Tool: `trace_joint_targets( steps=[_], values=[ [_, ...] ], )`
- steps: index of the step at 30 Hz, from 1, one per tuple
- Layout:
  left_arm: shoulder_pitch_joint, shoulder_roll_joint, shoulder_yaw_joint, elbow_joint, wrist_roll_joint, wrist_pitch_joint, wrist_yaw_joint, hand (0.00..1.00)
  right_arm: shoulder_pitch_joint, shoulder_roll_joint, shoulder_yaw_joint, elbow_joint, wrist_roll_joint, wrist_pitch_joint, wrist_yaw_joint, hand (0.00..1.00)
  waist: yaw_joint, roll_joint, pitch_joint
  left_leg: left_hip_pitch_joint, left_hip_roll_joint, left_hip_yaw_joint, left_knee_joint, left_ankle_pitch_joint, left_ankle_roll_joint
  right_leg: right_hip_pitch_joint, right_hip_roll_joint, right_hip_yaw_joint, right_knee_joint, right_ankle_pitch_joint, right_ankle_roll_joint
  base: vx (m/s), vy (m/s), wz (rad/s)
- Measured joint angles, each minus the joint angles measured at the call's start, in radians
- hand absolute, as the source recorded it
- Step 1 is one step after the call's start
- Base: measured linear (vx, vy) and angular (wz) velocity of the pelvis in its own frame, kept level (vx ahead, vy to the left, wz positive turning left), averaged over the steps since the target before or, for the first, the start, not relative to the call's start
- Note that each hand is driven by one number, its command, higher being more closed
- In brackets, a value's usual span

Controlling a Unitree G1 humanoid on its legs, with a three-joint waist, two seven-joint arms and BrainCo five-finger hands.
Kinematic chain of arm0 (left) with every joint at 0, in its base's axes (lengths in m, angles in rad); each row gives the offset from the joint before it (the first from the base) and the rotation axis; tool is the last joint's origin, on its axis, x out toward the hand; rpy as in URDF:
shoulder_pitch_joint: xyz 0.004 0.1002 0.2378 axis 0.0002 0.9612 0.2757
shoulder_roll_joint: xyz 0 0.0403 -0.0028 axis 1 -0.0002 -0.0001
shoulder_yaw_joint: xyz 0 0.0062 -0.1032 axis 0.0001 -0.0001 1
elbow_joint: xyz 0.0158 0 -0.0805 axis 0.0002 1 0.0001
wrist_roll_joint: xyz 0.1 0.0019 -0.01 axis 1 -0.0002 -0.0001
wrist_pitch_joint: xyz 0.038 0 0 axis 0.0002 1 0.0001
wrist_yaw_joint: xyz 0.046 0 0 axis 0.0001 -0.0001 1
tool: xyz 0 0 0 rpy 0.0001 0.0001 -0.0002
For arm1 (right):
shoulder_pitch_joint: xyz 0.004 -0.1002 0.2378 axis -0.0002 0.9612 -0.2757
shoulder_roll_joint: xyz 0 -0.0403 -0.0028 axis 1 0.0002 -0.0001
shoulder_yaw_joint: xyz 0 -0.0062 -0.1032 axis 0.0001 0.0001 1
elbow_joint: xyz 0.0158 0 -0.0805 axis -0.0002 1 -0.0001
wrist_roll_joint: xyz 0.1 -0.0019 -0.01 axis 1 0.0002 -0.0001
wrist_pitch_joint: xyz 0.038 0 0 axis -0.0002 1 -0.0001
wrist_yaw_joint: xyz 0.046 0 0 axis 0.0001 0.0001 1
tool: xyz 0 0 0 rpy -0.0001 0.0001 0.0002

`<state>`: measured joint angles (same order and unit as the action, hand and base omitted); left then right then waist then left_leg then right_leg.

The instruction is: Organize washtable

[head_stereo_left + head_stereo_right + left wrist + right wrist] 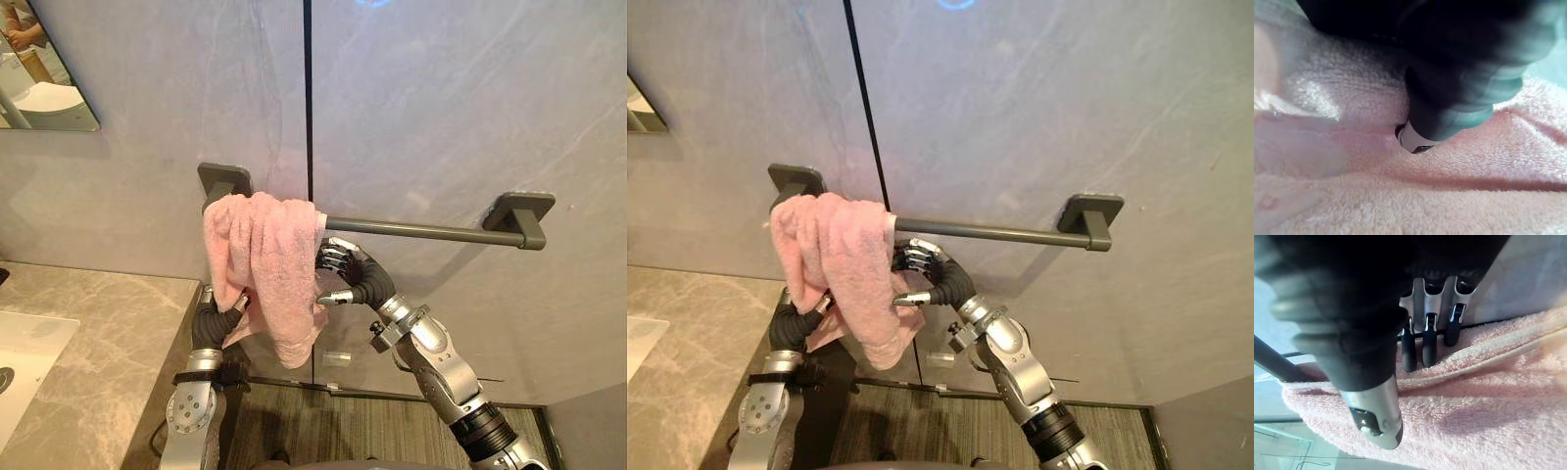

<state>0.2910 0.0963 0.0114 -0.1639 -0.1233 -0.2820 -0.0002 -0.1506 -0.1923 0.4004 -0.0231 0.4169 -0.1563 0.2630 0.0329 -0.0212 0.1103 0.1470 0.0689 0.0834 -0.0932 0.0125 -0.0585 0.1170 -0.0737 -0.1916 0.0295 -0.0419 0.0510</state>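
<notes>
A pink towel hangs bunched over the left end of a dark grey towel bar on the grey wall. My left hand reaches up from below into the towel's lower left part, where the cloth covers its fingers. In the left wrist view its thumb presses into the pink cloth. My right hand is at the towel's right edge, just under the bar. Its fingers lie fairly straight with their tips on a fold of the towel, and the thumb rests lower on the cloth.
The bar's right bracket is fixed to the wall, and most of the bar is bare. A marble counter with a white sink lies at the lower left. A mirror hangs at the upper left.
</notes>
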Motion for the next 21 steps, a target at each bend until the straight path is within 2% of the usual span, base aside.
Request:
trace_joint_targets(
  steps=[9, 21],
  values=[
    [-0.001, -0.006, 0.0, 0.0, 0.0, 0.0, 0.0, 1.0, 0.0, 0.016, 0.003, 0.026, -0.024, 0.0, 0.0, 1.0, 0.009, -0.014, -0.011, -0.006, -0.001, -0.007, 0.0, 0.001, 0.0, 0.0, 0.0, -0.007, -0.005, 0.0, 0.0, 0.0, -0.001, 0.0],
    [-0.001, -0.015, 0.002, 0.0, 0.0, 0.0, 0.0, 1.0, 0.0, 0.029, 0.003, 0.045, -0.027, 0.0, 0.0, 1.0, 0.01, -0.015, -0.012, -0.002, -0.001, -0.012, 0.0, 0.007, 0.0, 0.0, -0.001, -0.012, -0.006, 0.0, 0.0, 0.0, 0.0, 0.0]
  ],
)
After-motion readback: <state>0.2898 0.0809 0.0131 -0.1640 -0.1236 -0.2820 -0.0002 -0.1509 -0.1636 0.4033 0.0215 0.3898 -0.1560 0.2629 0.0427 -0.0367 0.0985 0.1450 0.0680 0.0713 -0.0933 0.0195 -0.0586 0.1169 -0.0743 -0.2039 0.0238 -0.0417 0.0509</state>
